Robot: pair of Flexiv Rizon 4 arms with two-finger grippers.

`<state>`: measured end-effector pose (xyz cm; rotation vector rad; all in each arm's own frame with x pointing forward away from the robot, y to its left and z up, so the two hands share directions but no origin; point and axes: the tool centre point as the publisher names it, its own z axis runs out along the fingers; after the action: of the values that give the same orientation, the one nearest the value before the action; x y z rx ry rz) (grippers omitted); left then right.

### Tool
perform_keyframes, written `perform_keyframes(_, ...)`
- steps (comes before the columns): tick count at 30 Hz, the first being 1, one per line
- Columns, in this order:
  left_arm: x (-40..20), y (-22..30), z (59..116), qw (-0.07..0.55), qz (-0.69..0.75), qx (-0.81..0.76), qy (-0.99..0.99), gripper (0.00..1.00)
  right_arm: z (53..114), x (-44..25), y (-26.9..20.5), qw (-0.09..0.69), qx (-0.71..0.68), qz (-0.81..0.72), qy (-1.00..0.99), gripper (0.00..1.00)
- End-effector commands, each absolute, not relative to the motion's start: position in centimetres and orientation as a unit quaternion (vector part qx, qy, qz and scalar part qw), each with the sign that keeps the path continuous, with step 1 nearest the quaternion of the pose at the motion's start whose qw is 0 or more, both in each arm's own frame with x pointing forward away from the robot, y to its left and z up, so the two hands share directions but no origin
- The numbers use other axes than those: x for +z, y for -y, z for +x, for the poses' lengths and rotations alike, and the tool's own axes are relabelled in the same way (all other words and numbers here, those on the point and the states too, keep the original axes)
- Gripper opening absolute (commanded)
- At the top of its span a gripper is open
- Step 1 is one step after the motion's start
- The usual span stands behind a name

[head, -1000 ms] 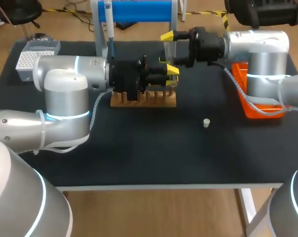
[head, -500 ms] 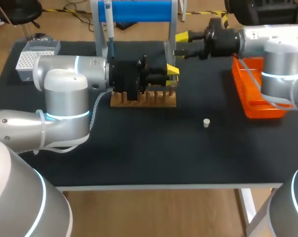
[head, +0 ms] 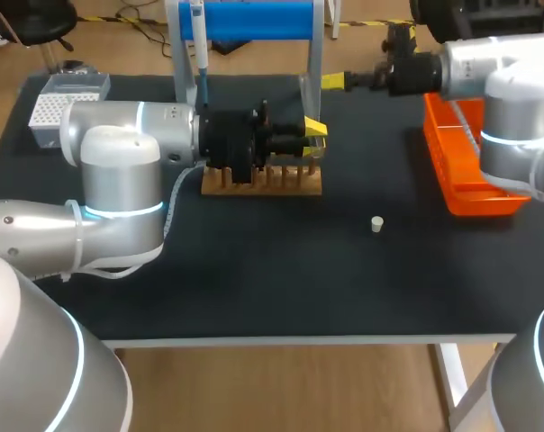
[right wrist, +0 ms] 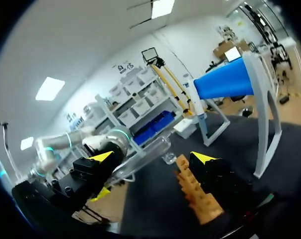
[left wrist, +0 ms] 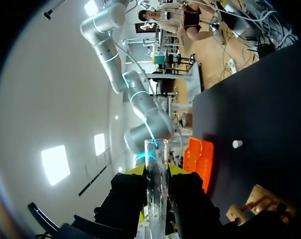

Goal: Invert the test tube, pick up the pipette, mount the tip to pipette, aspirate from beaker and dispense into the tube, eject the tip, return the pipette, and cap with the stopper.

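A clear test tube stands upright over the wooden rack, with my left gripper shut on its lower part. In the left wrist view the tube rises between the fingers of the left gripper. My right gripper hangs open to the right of the tube, apart from it. From the right wrist view the tube lies ahead of the open right gripper, beside the rack. The pipette hangs on the blue stand. A small white stopper lies on the table.
An orange tray sits at the right under my right arm. A white tip box stands at the back left. The stand's legs rise just behind the rack.
My right gripper, which stood around the tube's top, has drawn back to the right and away from it. The left arm and the tube have not moved.
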<state>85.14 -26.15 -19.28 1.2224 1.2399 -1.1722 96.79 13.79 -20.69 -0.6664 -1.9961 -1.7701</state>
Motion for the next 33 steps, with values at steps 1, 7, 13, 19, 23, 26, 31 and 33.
perform_keyframes(1,-19.3,26.2,85.2,0.498,0.506,-0.484,-0.512,0.0,96.8,-21.6,-12.5,0.122,-0.61,-0.171,0.764,1.0)
perform_keyframes(7,-19.3,26.2,85.2,0.498,0.506,-0.484,-0.512,0.0,97.7,-22.9,-11.5,0.059,-0.575,-0.096,0.81,1.0)
perform_keyframes(13,-19.3,26.2,85.2,0.498,0.506,-0.484,-0.512,0.0,97.3,-24.5,-11.7,0.018,-0.553,-0.09,0.828,1.0)
perform_keyframes(19,-19.3,26.2,85.2,0.498,0.506,-0.484,-0.512,0.0,95.9,-25.4,-12.1,-0.022,-0.549,-0.141,0.823,1.0)
perform_keyframes(23,-19.3,26.2,85.2,0.498,0.506,-0.484,-0.512,0.0,94.9,-25.5,-12.1,-0.041,-0.551,-0.171,0.816,1.0)
perform_keyframes(26,-19.3,26.2,85.2,0.498,0.506,-0.484,-0.512,0.0,94.1,-25.6,-12.1,-0.05,-0.557,-0.181,0.809,1.0)
perform_keyframes(31,-19.3,26.2,85.2,0.498,0.506,-0.484,-0.512,0.0,93.1,-26.6,-12.4,-0.077,-0.553,-0.164,0.813,1.0)
perform_keyframes(33,-19.3,26.2,85.2,0.498,0.506,-0.484,-0.512,0.0,93.0,-27.1,-12.5,-0.081,-0.549,-0.158,0.817,1.0)
